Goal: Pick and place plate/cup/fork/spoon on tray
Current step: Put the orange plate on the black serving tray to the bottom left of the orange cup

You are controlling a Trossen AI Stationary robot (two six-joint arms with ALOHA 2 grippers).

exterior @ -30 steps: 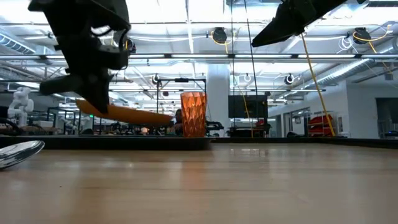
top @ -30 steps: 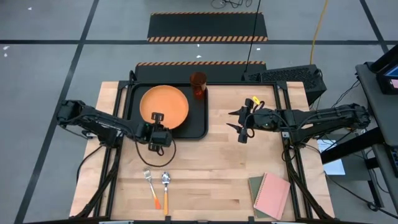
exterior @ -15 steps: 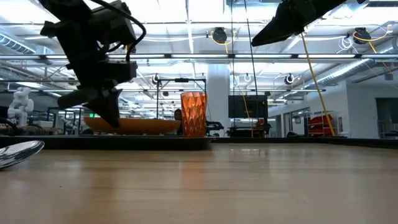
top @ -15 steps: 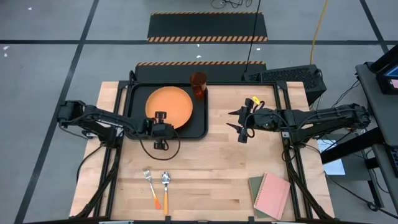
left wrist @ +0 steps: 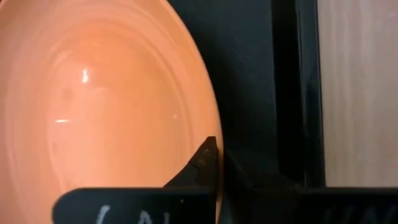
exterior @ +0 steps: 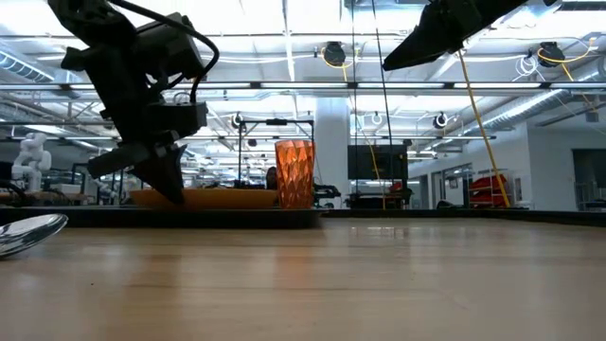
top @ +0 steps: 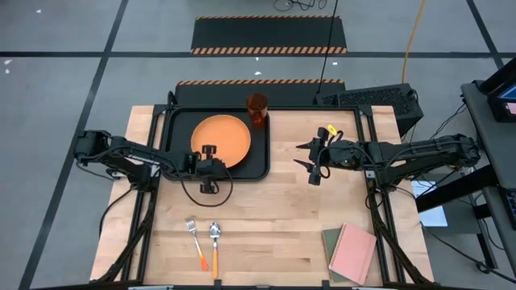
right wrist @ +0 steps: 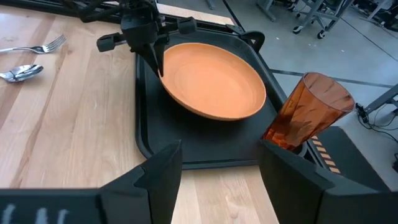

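The orange plate (top: 222,138) lies in the black tray (top: 256,159), roughly level in the low view (exterior: 204,197). The orange-red cup (top: 257,109) stands upright at the tray's far right corner. The fork (top: 194,242) and the spoon (top: 215,238) lie side by side on the table near its front edge. My left gripper (top: 208,153) is shut on the plate's near rim. My right gripper (top: 310,163) is open and empty, raised above the table to the right of the tray. My left gripper pinches the plate's near rim (left wrist: 210,121) between its two fingers, one fingertip (left wrist: 203,160) on the plate's inner face. The other finger is hidden against the dark tray. The fingers slant down from the table's left side. The plate rests in the tray.
A pink notebook (top: 353,251) lies on a green one at the table's near right corner. Bare wood lies between the tray and the cutlery. Black mats with orange-striped edges (top: 268,36) lie on the floor beyond the table.
My left gripper has gone down and a little to the right, still shut on the plate. The plate was tilted and lifted above the tray, and now lies roughly level in it.
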